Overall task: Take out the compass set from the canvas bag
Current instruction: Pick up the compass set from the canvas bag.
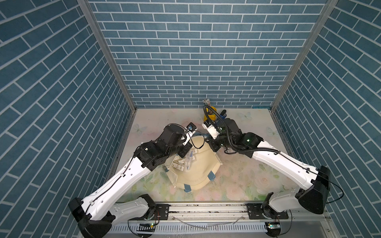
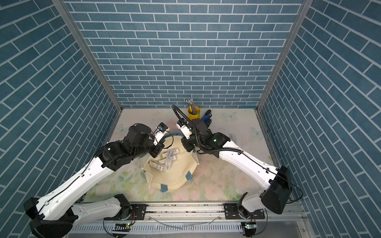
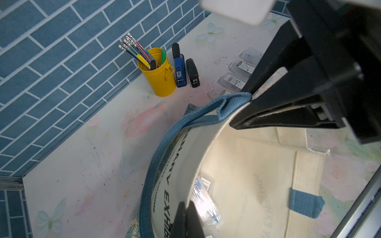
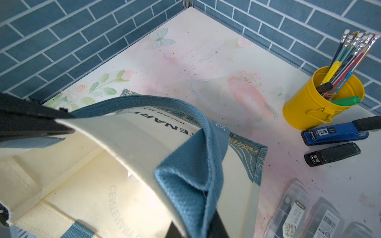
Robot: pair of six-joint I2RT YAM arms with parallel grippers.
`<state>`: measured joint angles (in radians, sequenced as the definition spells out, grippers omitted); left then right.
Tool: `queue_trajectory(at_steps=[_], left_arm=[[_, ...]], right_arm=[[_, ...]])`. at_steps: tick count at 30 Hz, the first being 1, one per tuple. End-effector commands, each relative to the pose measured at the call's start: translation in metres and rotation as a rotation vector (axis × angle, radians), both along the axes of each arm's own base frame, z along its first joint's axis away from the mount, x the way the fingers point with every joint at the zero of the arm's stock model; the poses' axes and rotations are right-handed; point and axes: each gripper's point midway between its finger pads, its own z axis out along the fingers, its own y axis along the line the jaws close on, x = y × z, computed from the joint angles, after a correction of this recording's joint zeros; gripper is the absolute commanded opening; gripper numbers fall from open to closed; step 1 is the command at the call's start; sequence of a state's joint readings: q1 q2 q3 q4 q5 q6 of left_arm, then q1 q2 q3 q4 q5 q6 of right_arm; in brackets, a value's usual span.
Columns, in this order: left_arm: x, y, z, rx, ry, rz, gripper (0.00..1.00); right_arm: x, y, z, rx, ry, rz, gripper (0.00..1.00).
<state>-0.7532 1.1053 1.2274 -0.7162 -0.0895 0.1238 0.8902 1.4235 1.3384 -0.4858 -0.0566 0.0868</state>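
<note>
Left wrist view, nearest the lens: the left claw (image 3: 186, 210) is closed on the raised rim of the bag (image 3: 247, 175), with cream cloth pinched between its dark fingers. Just past it, inside the bag on the lower panel, lies the compass set (image 3: 204, 197), a clear case with a blue-and-silver tool showing through. In both top views it sits among small labelled boxes (image 1: 179, 164) whose print is too fine to read, and the bag itself lies about the middle of the surface (image 3: 82, 164). Across the mouth, the right claw (image 4: 196, 228) has the blue strap (image 3: 185, 123) bunched between its fingers along with the rim. It grips the bag there, though I cannot tell how firmly. The two holds, set apart on the same rim, seem meant to arch the mouth open so the contents show and can be reached. As I judge it, one claw must let go before anything can come out. The outer panel carries black capitals reading "…ENARY EXHIB…", the rest hidden by strap and claw. Showing reversed through the lower panel is what looks like "CENTENARY". Beyond the bag, between it and the staplers, clear cases (image 3: 237, 80) with barcode labels lie on the surface, but what they hold cannot be made out. Farthest off, along the far edge by the wall, stand the black stapler (image 3: 192, 73), the blue stapler (image 3: 180, 70) marked "50", and the yellow cup (image 3: 158, 76) of pencils and pens.
</note>
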Motion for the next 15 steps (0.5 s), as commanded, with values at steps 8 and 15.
queue_trajectory(at_steps=[8, 15], left_arm=[[0.008, 0.000, 0.014, -0.060, -0.066, 0.038, 0.00], [0.012, -0.002, 0.017, -0.087, -0.079, 0.051, 0.00]], right_arm=[[-0.009, -0.020, 0.065, 0.091, -0.077, -0.076, 0.38], [-0.067, 0.011, 0.065, 0.146, -0.082, -0.004, 0.36]])
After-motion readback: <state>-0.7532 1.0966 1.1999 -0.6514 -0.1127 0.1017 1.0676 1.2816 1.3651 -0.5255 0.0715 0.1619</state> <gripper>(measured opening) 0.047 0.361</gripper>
